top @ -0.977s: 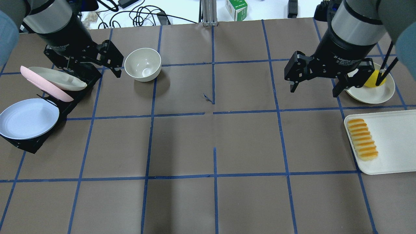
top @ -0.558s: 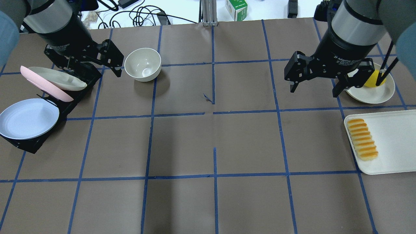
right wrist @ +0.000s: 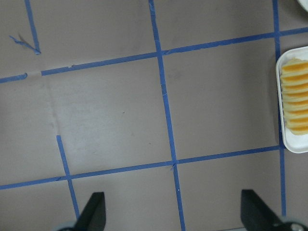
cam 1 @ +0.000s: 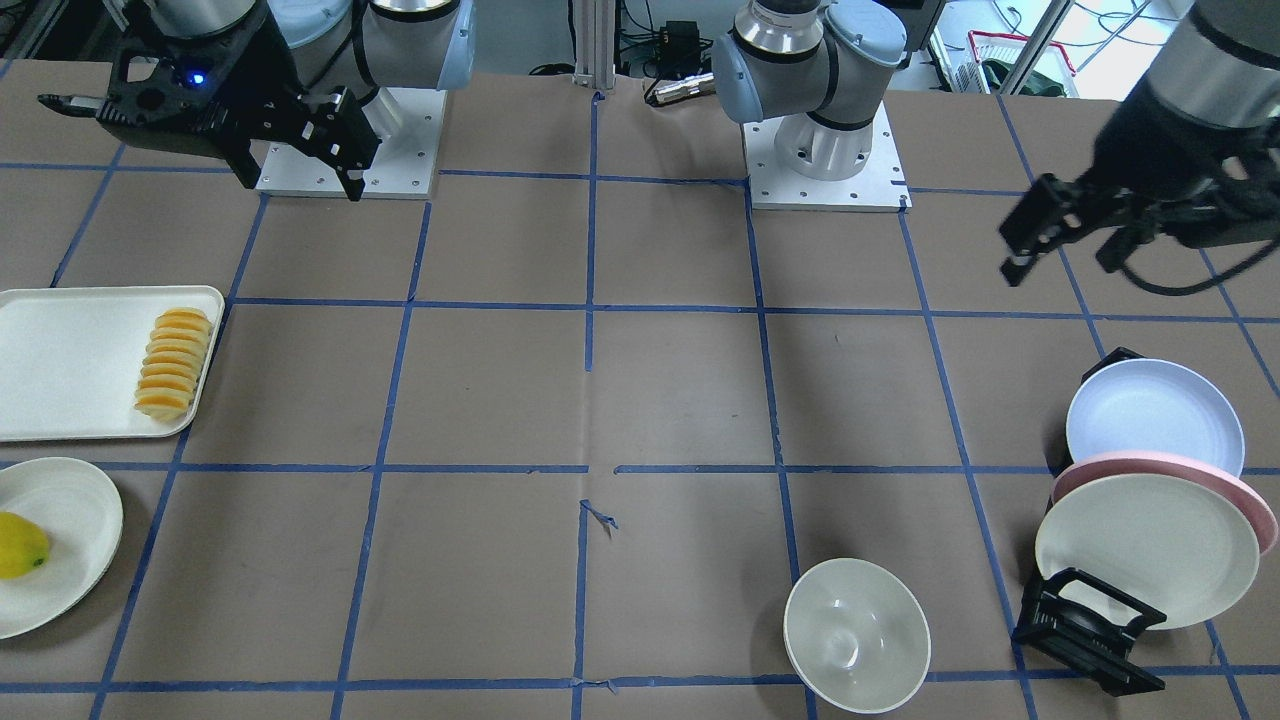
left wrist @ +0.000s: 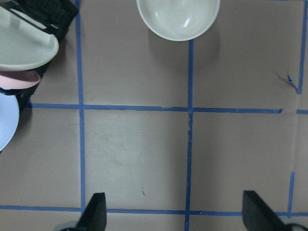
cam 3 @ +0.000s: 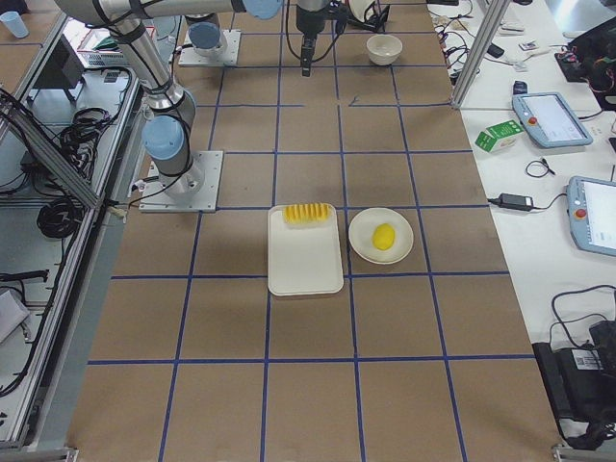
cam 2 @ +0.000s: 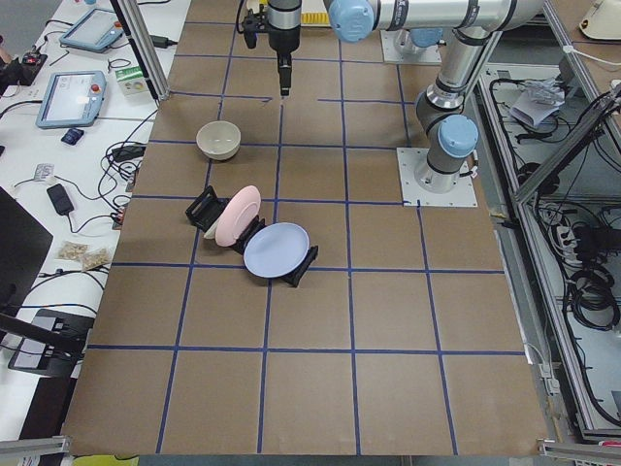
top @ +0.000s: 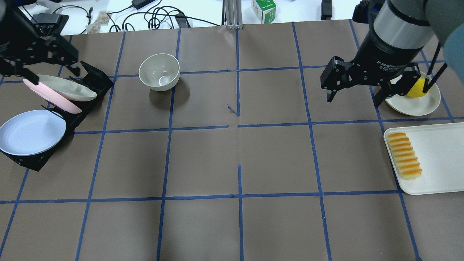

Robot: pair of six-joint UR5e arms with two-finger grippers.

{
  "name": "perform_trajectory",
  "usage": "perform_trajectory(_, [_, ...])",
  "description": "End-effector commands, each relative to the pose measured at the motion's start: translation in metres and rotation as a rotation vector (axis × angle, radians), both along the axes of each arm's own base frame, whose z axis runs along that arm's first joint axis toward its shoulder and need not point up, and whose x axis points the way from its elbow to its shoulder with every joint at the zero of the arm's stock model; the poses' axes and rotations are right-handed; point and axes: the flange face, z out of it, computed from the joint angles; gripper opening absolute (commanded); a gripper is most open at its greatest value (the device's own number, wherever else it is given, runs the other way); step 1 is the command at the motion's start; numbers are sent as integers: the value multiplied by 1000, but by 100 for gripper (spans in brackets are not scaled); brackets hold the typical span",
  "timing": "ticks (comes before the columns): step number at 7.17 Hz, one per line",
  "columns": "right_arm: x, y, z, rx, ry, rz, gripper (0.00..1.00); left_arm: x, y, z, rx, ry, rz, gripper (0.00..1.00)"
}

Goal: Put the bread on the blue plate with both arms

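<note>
The bread [top: 404, 155] is a row of orange-topped slices lying at the left edge of a white tray [top: 436, 159]; it also shows in the front view [cam 1: 173, 362] and the right wrist view [right wrist: 294, 110]. The blue plate [top: 30, 132] leans in the near slot of a black rack [top: 92, 78]; it also shows in the front view [cam 1: 1155, 415]. My left gripper [top: 52, 72] is open and empty, above the table, right of the rack. My right gripper [top: 354, 98] is open and empty, above the table, beyond and left of the tray.
A cream plate [top: 65, 88] and a pink plate [top: 54, 98] stand in the same rack behind the blue one. A cream bowl [top: 159, 71] stands right of the rack. A yellow fruit [top: 418, 88] lies on a cream plate [top: 417, 105] beyond the tray.
My left gripper has moved left, from beside the bowl to over the table right of the rack. My right gripper has barely shifted. Bread and plates have not moved.
</note>
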Motion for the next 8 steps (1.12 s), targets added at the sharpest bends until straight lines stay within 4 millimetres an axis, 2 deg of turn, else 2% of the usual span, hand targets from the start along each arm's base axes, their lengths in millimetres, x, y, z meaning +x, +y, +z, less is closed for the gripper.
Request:
perform_trajectory(1, [-82, -14, -34, 57, -20, -23, 100, 166, 34, -41, 90, -4, 294, 100])
perform_trajectory(2, [-123, -15, -56, 45, -26, -4, 100, 229, 42, -79, 70, -27, 355, 100])
perform_trajectory(3, [-155, -12, -73, 37, -33, 24, 100, 252, 35, -114, 28, -72, 375, 100])
perform_trajectory(4, [-181, -9, -92, 45, -26, 45, 100, 264, 31, -139, 45, -122, 381, 100])
perform_trajectory(5, [-205, -14, -124, 46, 13, 43, 100, 272, 26, -173, 104, -105, 376, 100])
perform_trajectory(6, [-222, -21, -157, 17, 35, 94, 100, 283, 23, -197, 166, -130, 377, 100])
perform_trajectory(8, [-254, -25, -211, -17, 54, 120, 100, 295, 12, -225, 183, -122, 373, 100])
